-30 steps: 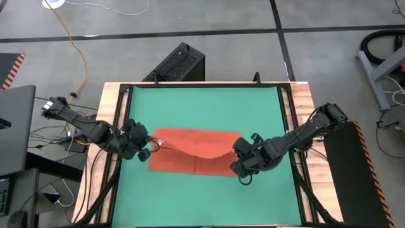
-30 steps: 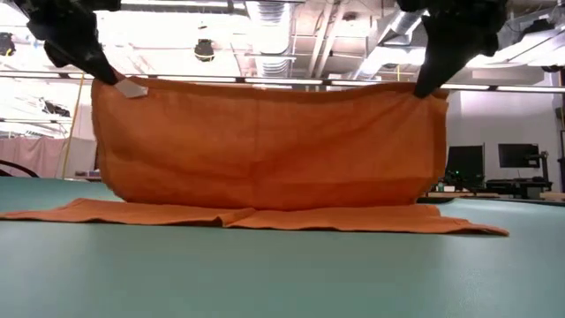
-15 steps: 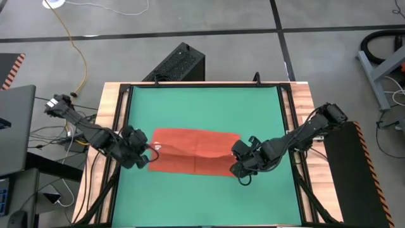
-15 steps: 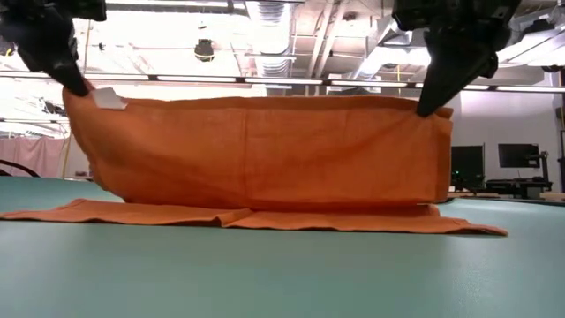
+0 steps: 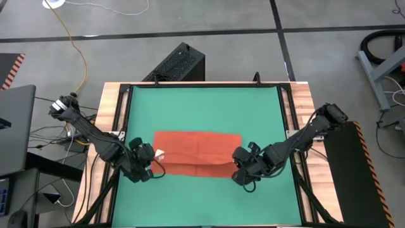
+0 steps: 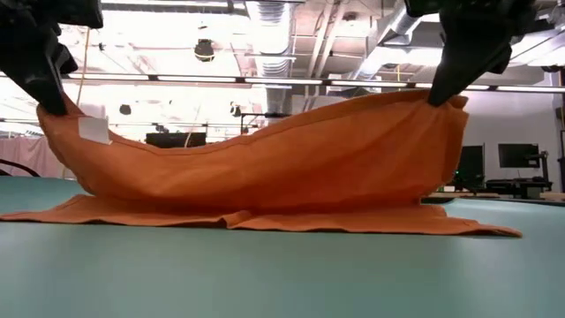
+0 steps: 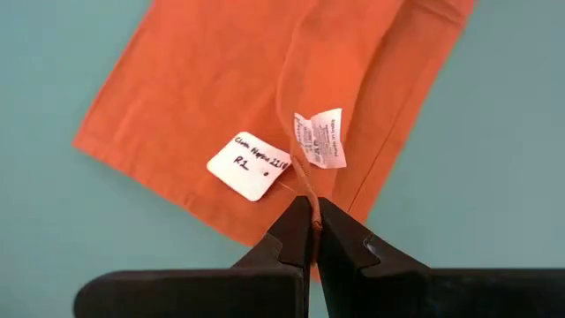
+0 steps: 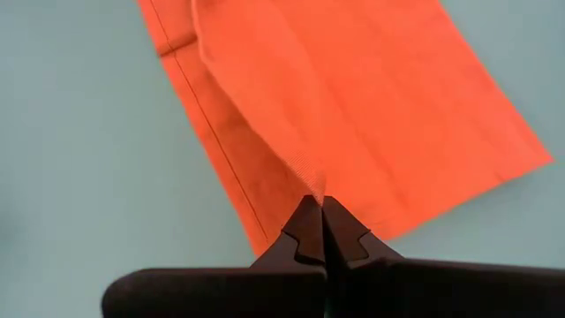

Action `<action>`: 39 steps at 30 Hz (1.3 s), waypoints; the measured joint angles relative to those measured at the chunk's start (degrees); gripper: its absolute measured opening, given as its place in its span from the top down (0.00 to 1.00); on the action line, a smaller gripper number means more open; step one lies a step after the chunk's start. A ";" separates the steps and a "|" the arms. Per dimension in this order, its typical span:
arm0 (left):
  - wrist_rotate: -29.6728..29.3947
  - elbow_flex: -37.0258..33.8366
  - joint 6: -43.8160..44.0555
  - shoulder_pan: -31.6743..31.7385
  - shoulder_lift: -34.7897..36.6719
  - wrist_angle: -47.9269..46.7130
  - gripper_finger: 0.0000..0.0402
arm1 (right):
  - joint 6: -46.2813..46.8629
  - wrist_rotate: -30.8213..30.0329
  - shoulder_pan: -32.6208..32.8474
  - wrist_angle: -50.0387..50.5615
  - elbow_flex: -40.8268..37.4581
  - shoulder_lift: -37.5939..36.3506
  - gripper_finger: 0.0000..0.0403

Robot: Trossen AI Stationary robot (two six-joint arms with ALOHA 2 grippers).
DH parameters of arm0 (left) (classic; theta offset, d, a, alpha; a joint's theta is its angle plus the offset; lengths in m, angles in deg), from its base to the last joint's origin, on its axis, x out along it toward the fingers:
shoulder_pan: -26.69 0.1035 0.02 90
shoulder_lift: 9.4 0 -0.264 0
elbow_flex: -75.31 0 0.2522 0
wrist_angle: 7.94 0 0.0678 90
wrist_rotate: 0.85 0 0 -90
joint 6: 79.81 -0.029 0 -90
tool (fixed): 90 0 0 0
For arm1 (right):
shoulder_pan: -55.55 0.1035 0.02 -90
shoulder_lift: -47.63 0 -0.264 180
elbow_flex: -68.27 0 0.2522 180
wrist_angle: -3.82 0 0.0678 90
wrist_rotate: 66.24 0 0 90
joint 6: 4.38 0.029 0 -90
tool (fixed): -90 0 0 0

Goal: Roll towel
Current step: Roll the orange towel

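The orange-red towel (image 5: 197, 145) lies on the green mat (image 5: 202, 104), its lower layer flat (image 6: 265, 217). One long edge is raised and sags in the middle (image 6: 256, 140). My left gripper (image 5: 152, 166) is shut on the raised corner by the white tags (image 7: 250, 165). My right gripper (image 5: 240, 171) is shut on the other raised corner. In the low view, my left gripper (image 6: 55, 104) is at the upper left and my right gripper (image 6: 439, 95) at the upper right. My left gripper pinches the towel's raised corner (image 7: 305, 190) between its two fingers, just by the white tags, slanting down from above. The cloth hangs from the corner and runs slack down to the mat. My right gripper pinches the opposite raised corner (image 8: 313, 184) between its two fingers, slanting down from above. The cloth hangs below it (image 6: 424, 150), held higher than at the left end, its lower part resting on the mat.
A black frame (image 5: 115, 101) runs around the mat. A black box (image 5: 179, 63) stands beyond the far edge. A laptop (image 5: 16, 126) and cables lie off the table's left side. Bare mat stretches toward the near edge (image 5: 202, 202).
Both grippers have carried the raised edge toward the table's near edge and down, the left one farther. The edge now sags more in the middle. The hanging cloth has folded over the part lying on the mat, which has stayed in place.
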 joint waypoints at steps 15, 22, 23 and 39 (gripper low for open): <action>1.58 -0.02 -0.15 -3.43 -0.76 0.28 1.00 | 4.11 -0.04 1.67 -5.02 -7.19 0.00 1.00; -0.52 -0.02 -0.25 -4.50 -0.76 0.48 1.00 | 2.15 -0.04 3.09 -6.76 -7.21 0.00 0.98; -1.56 -0.02 -0.30 -4.49 -0.76 0.47 1.00 | 2.17 -0.04 3.07 -7.15 -7.21 0.00 0.97; 2.03 -0.02 -10.62 -6.05 -0.76 3.57 0.81 | -0.73 0.13 5.83 -8.12 -7.21 0.00 0.71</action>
